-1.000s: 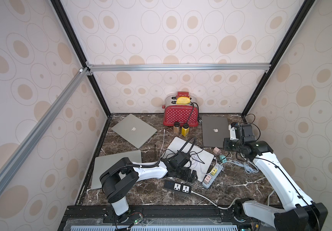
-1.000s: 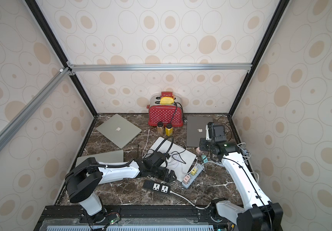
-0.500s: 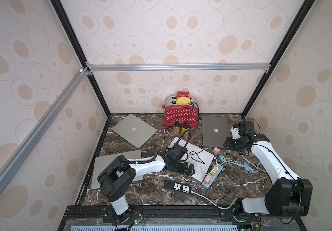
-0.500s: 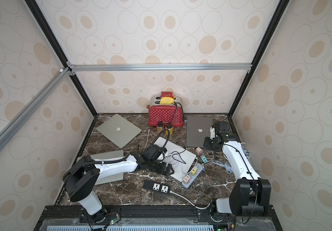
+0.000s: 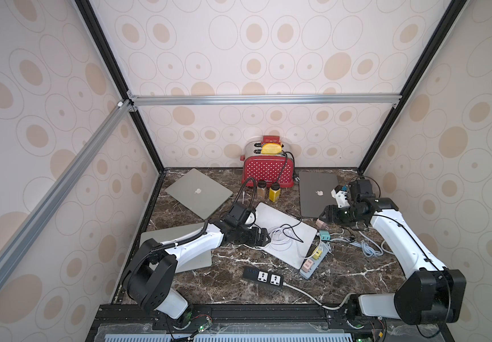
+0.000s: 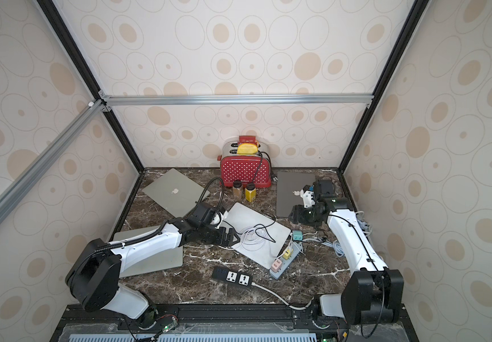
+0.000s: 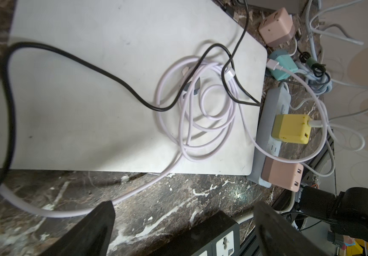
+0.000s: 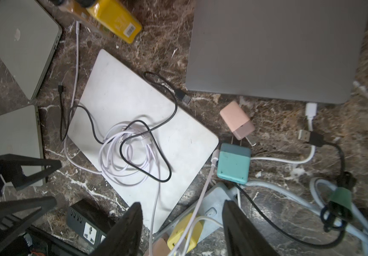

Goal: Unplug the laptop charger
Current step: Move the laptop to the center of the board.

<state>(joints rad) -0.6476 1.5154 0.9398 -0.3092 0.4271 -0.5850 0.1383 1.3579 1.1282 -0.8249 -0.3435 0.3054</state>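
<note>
Dark marble [image 5: 209, 278] covers the whole table. Above it, the jaws of the right gripper [image 8: 182, 204] stand apart with nothing held between them. It hangs just past the far end of the power strip [image 7: 271, 104]. Close beyond that same end the loose pink charger [image 8: 236, 119] lies on its side with bare prongs, so I judge the pulling-out step is done for it. A teal charger [image 8: 234, 163] sits at the strip's end; whether it is plugged in, I cannot tell. Farther from the strip, a white plug [image 8: 311, 109] sits at the edge of the grey laptop [image 8: 278, 44]. If this one is meant too, the next move needs a narrow pinch and a straight pull outward. The left gripper [image 7: 183, 202] is wide open and empty, across the white laptop [image 7: 112, 88] from the strip.
</note>
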